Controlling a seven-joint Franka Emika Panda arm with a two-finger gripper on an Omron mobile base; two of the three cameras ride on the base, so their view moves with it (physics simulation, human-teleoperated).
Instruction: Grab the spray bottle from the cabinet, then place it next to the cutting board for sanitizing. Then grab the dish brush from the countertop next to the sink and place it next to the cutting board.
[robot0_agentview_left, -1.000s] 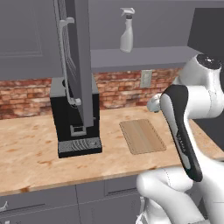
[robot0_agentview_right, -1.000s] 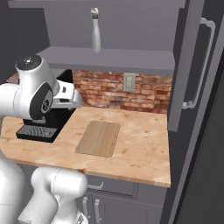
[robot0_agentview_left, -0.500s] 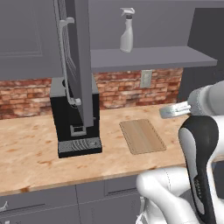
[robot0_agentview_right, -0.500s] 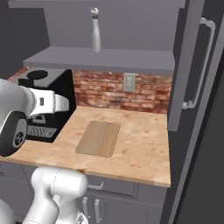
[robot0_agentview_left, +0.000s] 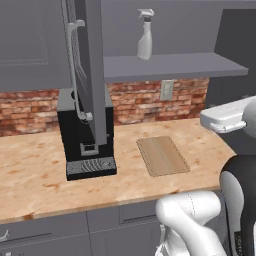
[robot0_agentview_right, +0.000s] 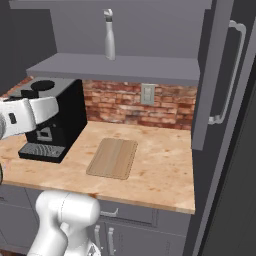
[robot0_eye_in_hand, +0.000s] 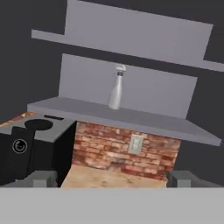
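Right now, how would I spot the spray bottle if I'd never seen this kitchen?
Find the red brick wall behind the wooden countertop. Above it runs the grey cabinet shelf; the spray bottle stands there upright, alone, pale white with a trigger nozzle on top.

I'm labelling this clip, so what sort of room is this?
Most likely a kitchen: a light butcher-block wood countertop against a red brick backsplash, a black coffee machine, and a thin light-wood cutting board.

We note a red brick backsplash (robot0_agentview_left: 135, 102) with a pale wall outlet (robot0_agentview_left: 167, 90) set in it. A black coffee machine (robot0_agentview_left: 82, 135) stands against the brick. Grey base cabinets (robot0_agentview_right: 145, 227) sit below; plain grey wall (robot0_eye_in_hand: 131, 94) rises above, evenly lit
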